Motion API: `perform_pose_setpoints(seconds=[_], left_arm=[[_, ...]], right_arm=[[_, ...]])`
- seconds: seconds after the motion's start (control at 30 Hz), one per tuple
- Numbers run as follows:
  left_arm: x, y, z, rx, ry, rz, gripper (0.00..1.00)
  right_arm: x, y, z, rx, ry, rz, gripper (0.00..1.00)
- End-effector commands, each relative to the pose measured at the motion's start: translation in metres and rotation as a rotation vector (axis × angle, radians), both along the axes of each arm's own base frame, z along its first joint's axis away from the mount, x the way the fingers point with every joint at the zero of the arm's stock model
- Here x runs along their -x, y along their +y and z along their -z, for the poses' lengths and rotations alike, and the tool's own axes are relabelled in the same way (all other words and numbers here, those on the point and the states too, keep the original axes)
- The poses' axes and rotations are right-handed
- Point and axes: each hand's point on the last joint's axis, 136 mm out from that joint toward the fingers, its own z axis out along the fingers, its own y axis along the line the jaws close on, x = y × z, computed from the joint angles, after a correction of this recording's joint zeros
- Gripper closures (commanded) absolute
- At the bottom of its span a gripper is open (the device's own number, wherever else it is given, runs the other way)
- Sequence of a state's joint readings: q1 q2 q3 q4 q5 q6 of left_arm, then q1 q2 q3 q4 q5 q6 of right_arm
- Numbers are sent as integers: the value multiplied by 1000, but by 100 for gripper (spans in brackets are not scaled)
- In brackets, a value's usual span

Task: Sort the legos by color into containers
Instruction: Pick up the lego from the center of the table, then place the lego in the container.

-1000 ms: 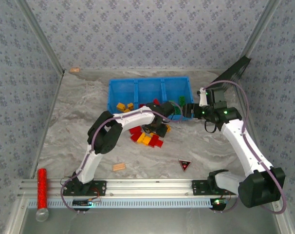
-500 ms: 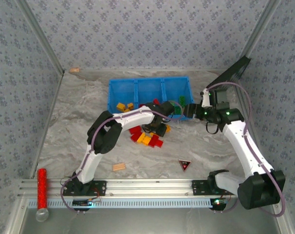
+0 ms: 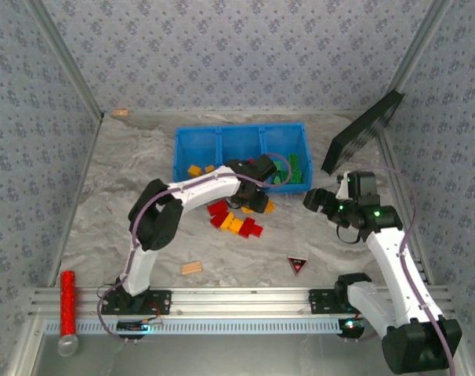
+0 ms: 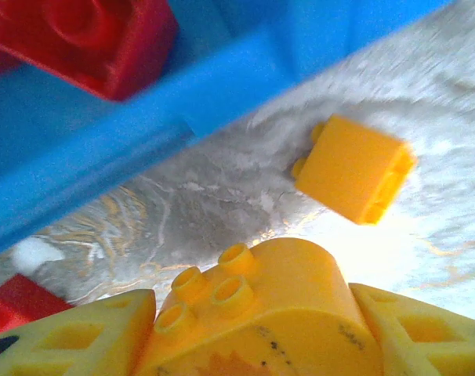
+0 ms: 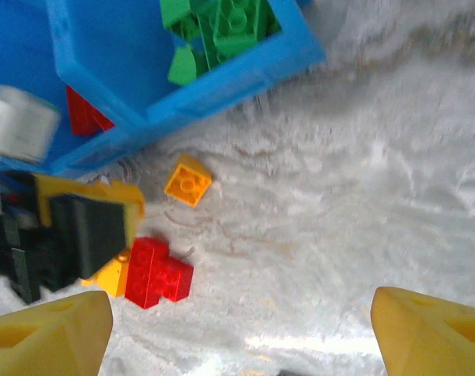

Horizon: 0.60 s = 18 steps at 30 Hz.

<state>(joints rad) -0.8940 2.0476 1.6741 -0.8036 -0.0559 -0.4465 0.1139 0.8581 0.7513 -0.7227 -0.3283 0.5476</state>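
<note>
The left tool (image 4: pixel 249 345) grips a rounded yellow brick (image 4: pixel 257 294) by its sides, low over the counter (image 4: pixel 222 196), just in front of the near wall of the blue bin (image 4: pixel 151 125). Past that wall lies a red brick (image 4: pixel 88 35), so releasing here would mix the colours. The yellow compartment (image 3: pixel 192 153) sits at the bin's left end. A low carry could catch the wall and knock the brick loose, and its curved faces may slip in the grip. The right tool (image 5: pixel 241 333) hangs wide and empty off the bin's right corner.
</note>
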Motion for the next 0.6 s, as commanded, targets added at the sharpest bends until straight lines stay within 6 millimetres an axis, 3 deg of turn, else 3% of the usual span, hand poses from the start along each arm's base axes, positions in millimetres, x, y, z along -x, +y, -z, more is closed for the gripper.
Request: perform_pose_setpoints(seconds=[0.0, 0.13, 0.27, 0.4, 0.57], left_arm=[[-16, -8, -79, 153, -105, -6, 63], [-24, 8, -126, 218, -174, -17, 63], [-37, 40, -154, 227, -230, -48, 62], [-62, 91, -168, 210, -284, -134, 62], [-93, 147, -168, 160, -329, -233, 62]], right_arm=[[14, 18, 12, -119, 75, 50, 14], [19, 35, 20, -115, 99, 65, 14], [18, 52, 29, -85, 150, 103, 15], [17, 77, 43, -47, 236, 166, 15], [17, 119, 58, -21, 349, 216, 17]])
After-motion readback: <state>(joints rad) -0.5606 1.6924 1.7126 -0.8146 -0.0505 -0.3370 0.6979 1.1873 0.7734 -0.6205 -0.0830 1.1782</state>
